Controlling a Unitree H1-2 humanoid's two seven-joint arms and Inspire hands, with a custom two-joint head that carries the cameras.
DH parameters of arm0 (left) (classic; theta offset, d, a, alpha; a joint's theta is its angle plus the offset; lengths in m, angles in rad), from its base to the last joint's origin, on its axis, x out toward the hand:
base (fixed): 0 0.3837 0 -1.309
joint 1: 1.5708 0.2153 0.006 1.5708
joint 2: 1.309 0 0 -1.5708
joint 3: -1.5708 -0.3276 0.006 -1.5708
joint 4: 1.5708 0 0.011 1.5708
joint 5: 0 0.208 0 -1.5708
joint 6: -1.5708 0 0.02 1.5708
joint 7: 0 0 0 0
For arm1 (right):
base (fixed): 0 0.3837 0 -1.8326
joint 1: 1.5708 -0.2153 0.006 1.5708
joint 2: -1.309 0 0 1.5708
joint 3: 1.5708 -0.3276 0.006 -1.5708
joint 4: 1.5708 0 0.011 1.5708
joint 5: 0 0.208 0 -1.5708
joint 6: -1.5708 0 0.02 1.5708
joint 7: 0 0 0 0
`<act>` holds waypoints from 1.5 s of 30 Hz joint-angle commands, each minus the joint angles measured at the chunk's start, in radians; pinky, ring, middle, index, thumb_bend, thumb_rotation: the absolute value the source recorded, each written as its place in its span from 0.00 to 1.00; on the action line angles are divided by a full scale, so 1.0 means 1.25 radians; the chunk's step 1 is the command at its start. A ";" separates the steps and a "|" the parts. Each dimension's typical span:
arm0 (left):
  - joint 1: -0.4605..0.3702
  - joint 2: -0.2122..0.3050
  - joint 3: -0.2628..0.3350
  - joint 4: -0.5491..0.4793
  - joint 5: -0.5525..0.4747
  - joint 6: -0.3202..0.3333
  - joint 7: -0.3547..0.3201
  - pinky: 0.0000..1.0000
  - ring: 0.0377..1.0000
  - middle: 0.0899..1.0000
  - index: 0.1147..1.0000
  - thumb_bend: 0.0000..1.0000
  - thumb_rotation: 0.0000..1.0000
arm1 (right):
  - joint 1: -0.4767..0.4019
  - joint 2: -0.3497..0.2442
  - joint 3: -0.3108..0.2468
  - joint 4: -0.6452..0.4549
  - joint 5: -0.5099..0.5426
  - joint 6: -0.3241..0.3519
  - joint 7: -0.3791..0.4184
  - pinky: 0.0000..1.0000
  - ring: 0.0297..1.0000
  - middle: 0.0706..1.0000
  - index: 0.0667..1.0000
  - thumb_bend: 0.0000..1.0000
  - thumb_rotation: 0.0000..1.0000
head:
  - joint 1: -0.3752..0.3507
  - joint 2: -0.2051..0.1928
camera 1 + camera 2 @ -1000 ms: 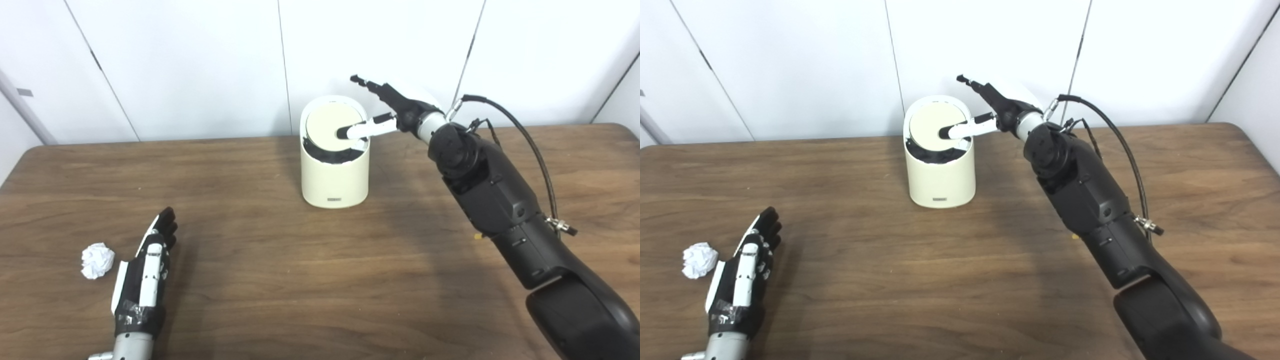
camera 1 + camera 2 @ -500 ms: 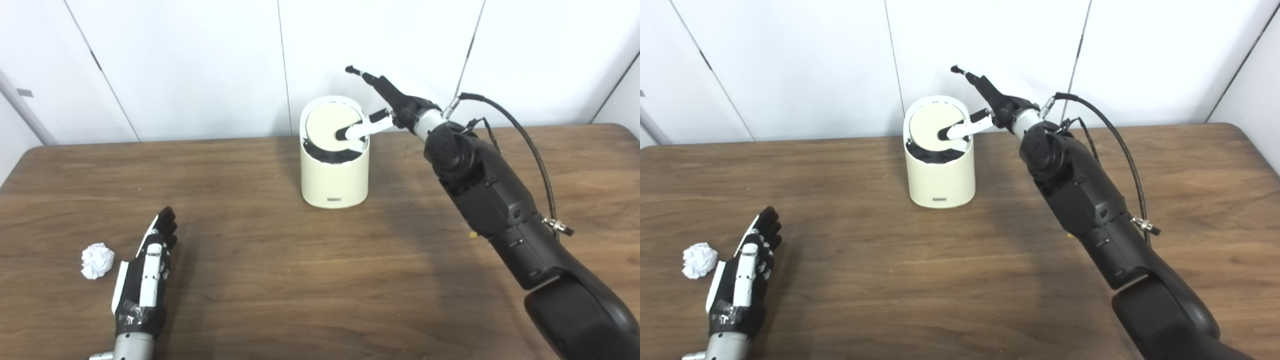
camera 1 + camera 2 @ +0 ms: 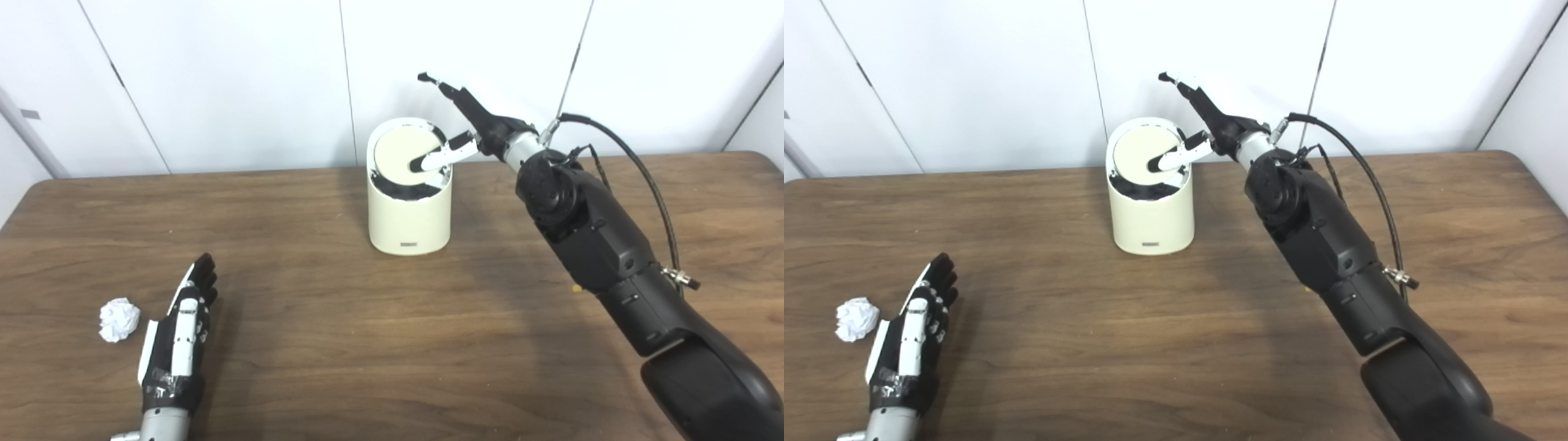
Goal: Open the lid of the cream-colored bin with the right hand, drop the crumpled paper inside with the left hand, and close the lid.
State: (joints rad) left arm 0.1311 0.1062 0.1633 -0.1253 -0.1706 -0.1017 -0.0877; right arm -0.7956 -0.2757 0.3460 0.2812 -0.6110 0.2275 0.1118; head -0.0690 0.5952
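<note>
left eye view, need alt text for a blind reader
A robot's right hand presses a thumb on the tilted round lid of a cream-colored cylindrical bin on a brown wooden table. Its open left hand hovers beside a crumpled white paper ball.

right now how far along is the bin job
Early. Done: nothing finished. In hand: the right hand is at the cream-colored bin, thumb pressing its round lid, which is still shut. Left: the crumpled paper lies on the table beside the open left hand, not yet picked up, dropped in, nor the lid opened and closed again.
</note>
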 commanded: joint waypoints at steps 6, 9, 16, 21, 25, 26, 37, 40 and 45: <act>0.024 -0.024 -0.012 0.011 -0.008 -0.010 0.004 1.00 0.98 0.97 0.95 0.25 0.94 | -0.014 0.009 -0.044 -0.049 0.010 0.039 0.003 0.85 0.92 0.93 0.91 0.74 0.48 | 0.001 0.000; 0.025 -0.023 -0.013 0.015 -0.004 -0.015 0.004 1.00 0.98 0.97 0.95 0.26 0.94 | -0.015 0.007 -0.051 -0.066 0.010 0.047 0.004 0.83 0.91 0.92 0.92 0.73 0.53 | 0.002 0.001; 0.023 -0.021 -0.013 0.019 0.000 -0.014 0.004 1.00 0.98 0.97 0.94 0.25 0.93 | -0.007 0.007 -0.095 -0.133 0.052 0.060 0.026 0.82 0.91 0.93 0.93 0.72 0.56 | 0.003 -0.002; 0.021 -0.020 -0.012 0.024 0.000 -0.018 0.004 1.00 0.98 0.96 0.94 0.26 0.91 | 0.008 -0.005 -0.111 -0.183 0.056 0.079 0.042 0.84 0.93 0.94 0.93 0.69 0.60 | 0.003 -0.005; 0.019 -0.020 -0.009 0.030 -0.005 -0.021 0.004 1.00 0.97 0.96 0.94 0.25 0.91 | 0.032 -0.013 -0.131 -0.217 0.059 0.088 0.045 0.83 0.91 0.92 0.91 0.66 0.67 | -0.001 -0.007; 0.019 -0.020 -0.009 0.031 -0.008 -0.021 0.003 1.00 0.97 0.96 0.94 0.24 0.91 | 0.040 -0.015 -0.136 -0.225 0.061 0.089 0.045 0.82 0.90 0.92 0.91 0.66 0.69 | -0.002 -0.008; 0.015 -0.009 -0.004 0.040 -0.023 -0.025 -0.009 1.00 0.99 0.98 0.96 0.24 0.93 | 0.167 -0.041 -0.220 -0.348 0.139 0.119 0.063 0.81 0.88 0.90 0.90 0.60 0.77 | -0.011 -0.009; 0.014 -0.006 -0.002 0.044 -0.026 -0.026 -0.011 1.00 0.99 0.98 0.96 0.24 0.93 | 0.201 -0.042 -0.253 -0.361 0.190 0.116 0.066 0.80 0.87 0.90 0.89 0.62 0.79 | -0.014 -0.009; 0.014 -0.005 0.001 0.041 -0.034 -0.026 -0.013 1.00 0.99 0.98 0.96 0.23 0.92 | 0.243 0.002 -0.340 -0.391 0.352 0.156 0.075 0.95 0.97 0.99 0.91 0.51 0.80 | -0.019 -0.006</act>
State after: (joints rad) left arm 0.1290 0.1102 0.1692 -0.1191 -0.1903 -0.1034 -0.0949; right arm -0.4641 -0.2935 -0.0511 -0.1569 -0.2345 0.4170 0.2136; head -0.0920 0.5860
